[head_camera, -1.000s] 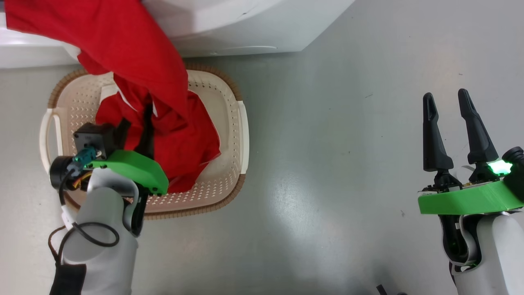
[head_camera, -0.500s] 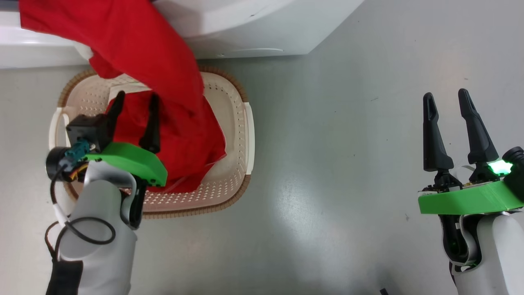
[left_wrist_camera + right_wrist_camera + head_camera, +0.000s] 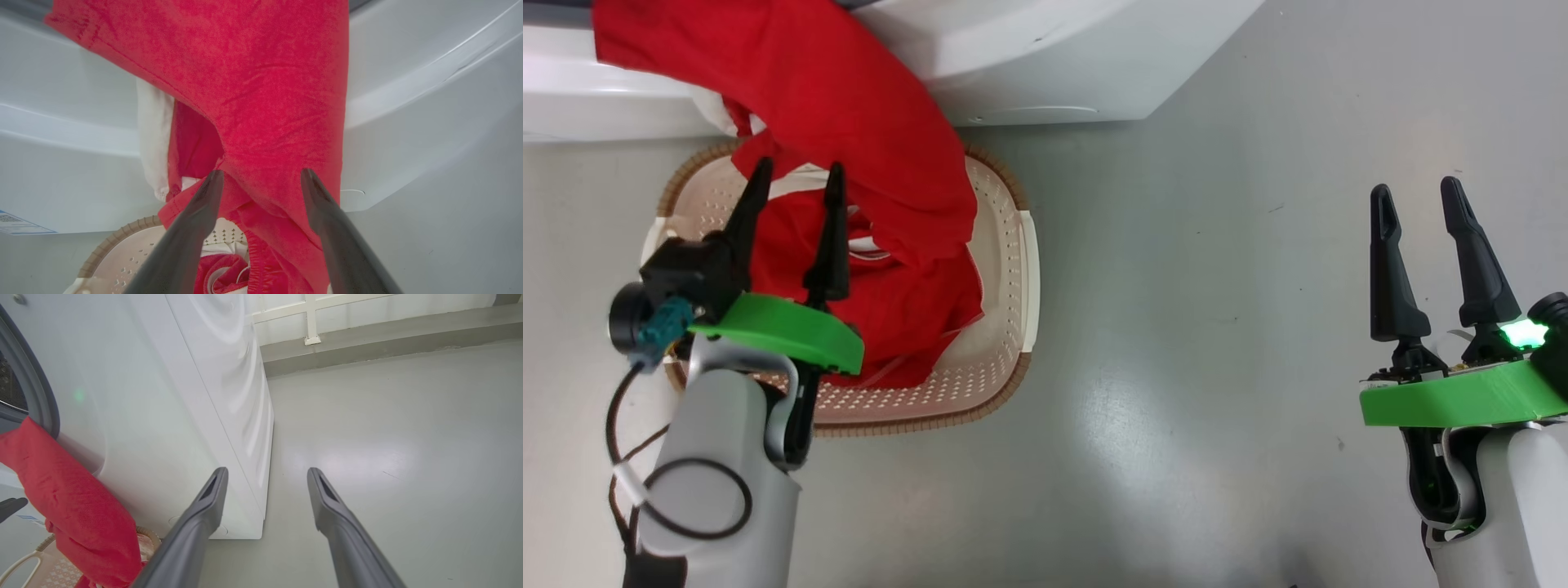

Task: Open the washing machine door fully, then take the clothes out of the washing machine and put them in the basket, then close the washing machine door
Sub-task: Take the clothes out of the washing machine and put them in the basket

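At left of frame, the left gripper (image 3: 799,167), clamped in the clothes (image 3: 882,188) a second ago, now stands spread and grips nothing. The red cloth drapes from the washing machine (image 3: 1054,73) at the top into the basket (image 3: 1005,245). At lower right, the right gripper (image 3: 1414,189) is wide apart and empty.

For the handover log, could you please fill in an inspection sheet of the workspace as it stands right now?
Surface: glossy grey floor, with light glare.
Job's things: red clothes hang from the washing machine opening down into the basket, so they are only partly unloaded.
Clutter: nothing seen.
Grippers: left gripper is open over the clothes in the basket and grips nothing. Right gripper is open and empty above the floor.
Cables: black cable loop on the left forearm, clear of the cloth.
Surroundings: pale wall with a white frame beyond the machine.
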### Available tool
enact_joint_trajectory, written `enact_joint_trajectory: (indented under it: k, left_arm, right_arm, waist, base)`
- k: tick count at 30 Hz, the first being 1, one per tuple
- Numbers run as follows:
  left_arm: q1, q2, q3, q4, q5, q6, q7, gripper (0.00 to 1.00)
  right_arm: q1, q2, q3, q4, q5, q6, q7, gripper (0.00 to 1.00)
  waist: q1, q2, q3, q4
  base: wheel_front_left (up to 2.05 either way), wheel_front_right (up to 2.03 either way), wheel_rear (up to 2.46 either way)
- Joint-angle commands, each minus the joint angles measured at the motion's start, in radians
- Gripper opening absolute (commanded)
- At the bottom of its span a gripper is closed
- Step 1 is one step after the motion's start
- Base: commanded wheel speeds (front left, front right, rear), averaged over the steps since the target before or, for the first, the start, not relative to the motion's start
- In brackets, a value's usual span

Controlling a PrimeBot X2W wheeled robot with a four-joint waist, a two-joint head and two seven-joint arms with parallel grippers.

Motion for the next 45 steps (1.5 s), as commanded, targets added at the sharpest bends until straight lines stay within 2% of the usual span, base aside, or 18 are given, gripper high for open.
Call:
enact_joint_trajectory:
  k: [1, 6, 24, 36, 45]
  left_arm:
    - [0.054, 0.030, 0.026, -0.045, -0.006, -0.005, -0.004, 1.00]
    - [0.116, 0.030, 0.043, -0.167, 0.007, -0.005, -0.004, 1.00]
    - [0.328, 0.030, 0.084, -0.454, 0.027, -0.005, -0.004, 1.00]
    - [0.325, 0.028, 0.079, -0.477, 0.023, -0.005, -0.004, 1.00]
    - [0.265, 0.028, 0.066, -0.408, 0.024, -0.005, -0.004, 1.00]
  right_arm:
    - [0.014, 0.000, 0.013, -0.022, -0.013, 0.007, -0.006, 1.00]
    - [0.021, 0.000, 0.008, -0.021, -0.017, 0.007, -0.006, 1.00]
    - [0.045, 0.000, -0.002, -0.015, -0.016, 0.007, -0.006, 1.00]
    - [0.040, 0.000, -0.002, -0.015, -0.017, 0.007, -0.006, 1.00]
    - [0.038, 0.000, 0.002, -0.014, -0.015, 0.007, -0.006, 1.00]
  waist:
    - [0.0000, -0.0001, -0.005, 0.003]
    - [0.0000, -0.0001, -0.020, 0.012]
    - [0.0000, -0.0001, -0.060, 0.020]
    - [0.0000, -0.0001, -0.060, 0.019]
    - [0.0000, -0.0001, -0.057, 0.018]
  base:
    - [0.00, 0.00, 0.00]
    - [0.00, 0.00, 0.00]
    - [0.00, 0.00, 0.00]
    - [0.00, 0.00, 0.00]
    - [0.00, 0.00, 0.00]
